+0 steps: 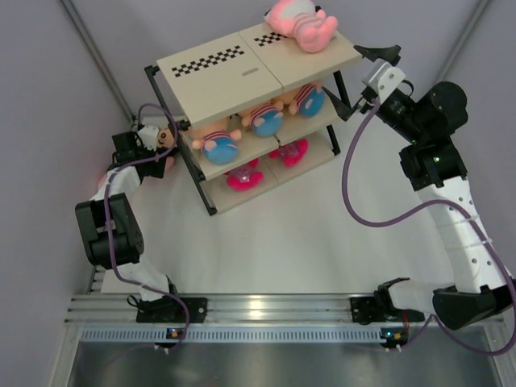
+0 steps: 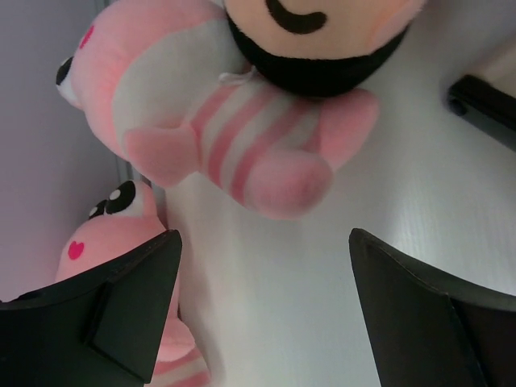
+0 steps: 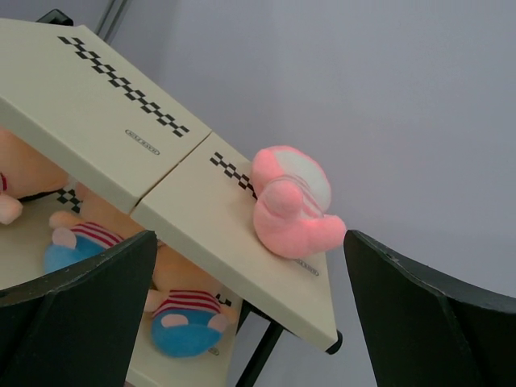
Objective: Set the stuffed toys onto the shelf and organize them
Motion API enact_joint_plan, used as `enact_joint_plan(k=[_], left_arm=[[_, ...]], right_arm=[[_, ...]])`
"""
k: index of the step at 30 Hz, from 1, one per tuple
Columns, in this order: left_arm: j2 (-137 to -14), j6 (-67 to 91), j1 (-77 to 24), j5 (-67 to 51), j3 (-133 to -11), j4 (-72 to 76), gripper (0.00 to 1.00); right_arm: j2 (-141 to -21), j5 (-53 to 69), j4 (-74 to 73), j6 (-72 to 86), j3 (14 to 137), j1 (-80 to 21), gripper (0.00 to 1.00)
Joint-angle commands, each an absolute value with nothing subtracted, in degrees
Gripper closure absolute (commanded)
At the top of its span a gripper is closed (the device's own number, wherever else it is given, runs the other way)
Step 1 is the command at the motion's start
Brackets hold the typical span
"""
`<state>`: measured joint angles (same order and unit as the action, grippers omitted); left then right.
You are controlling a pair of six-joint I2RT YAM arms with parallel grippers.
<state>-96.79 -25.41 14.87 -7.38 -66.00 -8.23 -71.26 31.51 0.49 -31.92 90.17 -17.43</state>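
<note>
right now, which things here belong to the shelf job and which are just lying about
Part of the job: shelf; pink toy on its top board; boy dolls on the middle board; pink striped toy and dark-haired doll on the table, off the shelf.

Just lying about: purple cables; metal rail.

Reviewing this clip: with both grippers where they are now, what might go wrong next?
1. The pink toy lies near one end of the shelf, on its top board, right in front of the open right gripper. A nudge might push it off.
2. The open left gripper faces a pink striped doll pressed against a boy doll, with a second pink doll beside one finger. Closing could catch two toys, or only a limb.
</note>
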Motion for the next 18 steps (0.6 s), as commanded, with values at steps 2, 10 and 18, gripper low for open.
enact_joint_plan(k=[2, 10, 18], left_arm=[[-101.3, -25.6, 14.2, -0.9, -68.9, -0.9, 0.09], [-104.8, -24.8, 14.3, -10.5, -70.8, -1.1, 0.29], [-97.9, -26.1, 15.1, -16.7, -67.2, -10.3, 1.0]], right_arm=[[-67.6, 32.7, 3.3, -32.6, 87.4, -17.1, 0.01], [-64.4, 30.9, 0.2, -35.5, 84.4, -17.0, 0.01], [-63.7, 32.0, 0.2, -34.6, 83.9, -17.1, 0.0]])
